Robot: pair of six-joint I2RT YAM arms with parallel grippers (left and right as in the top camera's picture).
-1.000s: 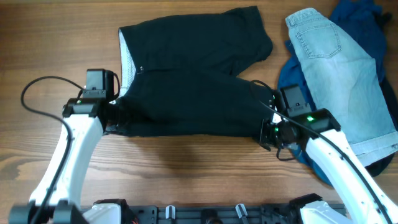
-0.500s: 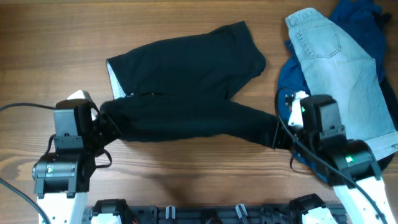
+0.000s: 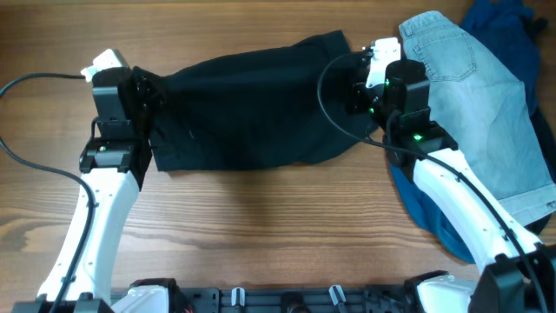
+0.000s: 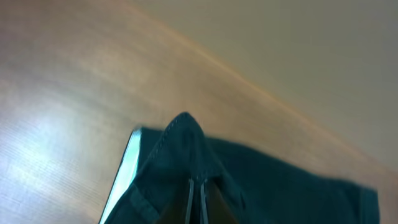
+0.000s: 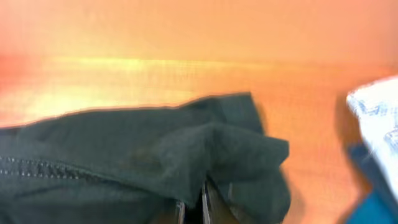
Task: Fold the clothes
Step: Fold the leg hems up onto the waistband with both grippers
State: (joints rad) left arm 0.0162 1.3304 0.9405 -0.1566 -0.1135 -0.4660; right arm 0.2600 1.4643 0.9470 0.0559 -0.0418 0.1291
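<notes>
Shorts [image 3: 252, 109] lie across the far half of the table [image 3: 261, 235] as one dark band. Half a second ago the near leg hung stretched between the two grippers close to the robot. Both arms have since carried it away and over the far leg. I judge the first lengthwise fold all but made, with the carried layer not yet let go.

Left gripper [image 3: 146, 94] is pinched tight on the waistband end. In its wrist view the cloth peaks just ahead of the closed fingertips, with the pale lining [image 4: 121, 180] to their left. Right gripper [image 3: 356, 85] is clamped on the hem end, with fabric bunched over and ahead of its tips. Between the two grips the carried layer hangs above the table. The denim shorts [image 3: 469, 96] lie just right of the right fingers.
</notes>
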